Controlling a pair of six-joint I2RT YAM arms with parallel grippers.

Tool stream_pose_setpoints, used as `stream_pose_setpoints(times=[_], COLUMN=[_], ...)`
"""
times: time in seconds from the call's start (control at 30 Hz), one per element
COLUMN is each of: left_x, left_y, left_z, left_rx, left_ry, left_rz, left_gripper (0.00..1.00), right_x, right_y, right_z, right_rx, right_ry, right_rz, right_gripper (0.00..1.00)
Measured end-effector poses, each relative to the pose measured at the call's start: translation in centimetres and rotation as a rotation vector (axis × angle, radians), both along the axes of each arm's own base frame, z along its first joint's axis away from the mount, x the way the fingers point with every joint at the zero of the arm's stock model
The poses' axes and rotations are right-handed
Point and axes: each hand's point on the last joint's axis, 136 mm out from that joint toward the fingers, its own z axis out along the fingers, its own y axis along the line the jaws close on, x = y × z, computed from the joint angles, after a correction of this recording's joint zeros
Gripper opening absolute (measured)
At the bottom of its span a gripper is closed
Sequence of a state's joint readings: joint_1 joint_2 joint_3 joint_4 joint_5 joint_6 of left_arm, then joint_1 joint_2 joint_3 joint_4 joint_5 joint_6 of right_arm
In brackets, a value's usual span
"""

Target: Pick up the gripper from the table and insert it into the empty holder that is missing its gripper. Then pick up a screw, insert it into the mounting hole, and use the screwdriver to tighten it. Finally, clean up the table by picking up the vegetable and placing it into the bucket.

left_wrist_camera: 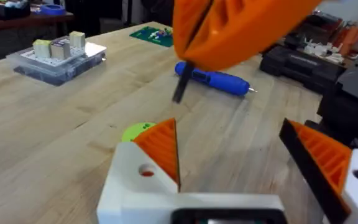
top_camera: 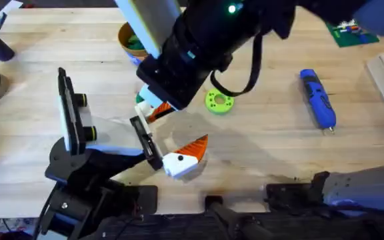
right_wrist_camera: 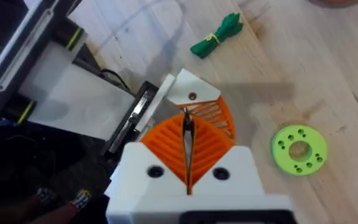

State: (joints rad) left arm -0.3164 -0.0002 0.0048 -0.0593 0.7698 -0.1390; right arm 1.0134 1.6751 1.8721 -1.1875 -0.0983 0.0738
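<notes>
Right end effector (right_wrist_camera: 188, 146) clenched, pads meeting, directly over gripper piece (right_wrist_camera: 191, 94); cannot tell if pinching it. Piece sits at holder (right_wrist_camera: 135, 115) bar's end. Left end effector (left_wrist_camera: 229, 134) released. Advice: align held thin item with piece's hole, lower slowly, release only once seated.

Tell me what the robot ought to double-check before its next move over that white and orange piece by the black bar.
1. Right gripper has a firm hold: ok, jaws shut on a thin dark item.
2. That item is the screw: cannot tell.
3. Gripper piece is beside the holder: ok. Fully seated: cannot tell.
4. Mounting hole is uncovered: ok.
5. Item lined up over the hole: cannot tell, though it looks close.
6. Screwdriver is free on the table: ok.
</notes>
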Motion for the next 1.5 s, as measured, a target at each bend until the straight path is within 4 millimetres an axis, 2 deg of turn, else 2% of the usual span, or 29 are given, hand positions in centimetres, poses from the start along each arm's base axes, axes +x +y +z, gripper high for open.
stream_pose_setpoints(times=[0.33,0.77,1.07,1.5], left_x=[0.0,0.0,0.0,0.0], left_y=[0.0,0.0,0.0,0.0], left_z=[0.0,0.0,0.0,0.0], left_rx=[0.000,0.000,0.000,0.000], left_ry=[0.000,0.000,0.000,0.000], left_rz=[0.000,0.000,0.000,0.000], left_gripper=[0.992,0.991,0.992,0.992], right_x=[0.0,0.1,0.2,0.3], right_y=[0.4,0.7,1.3,1.4], right_z=[-2.3,-2.9,-4.7,-4.7], right_rx=[-0.062,-0.073,-0.106,-0.103], right_ry=[0.044,0.054,0.088,0.079], right_rz=[0.005,0.006,0.017,0.031], right_gripper=[0.006,0.006,0.006,0.006])
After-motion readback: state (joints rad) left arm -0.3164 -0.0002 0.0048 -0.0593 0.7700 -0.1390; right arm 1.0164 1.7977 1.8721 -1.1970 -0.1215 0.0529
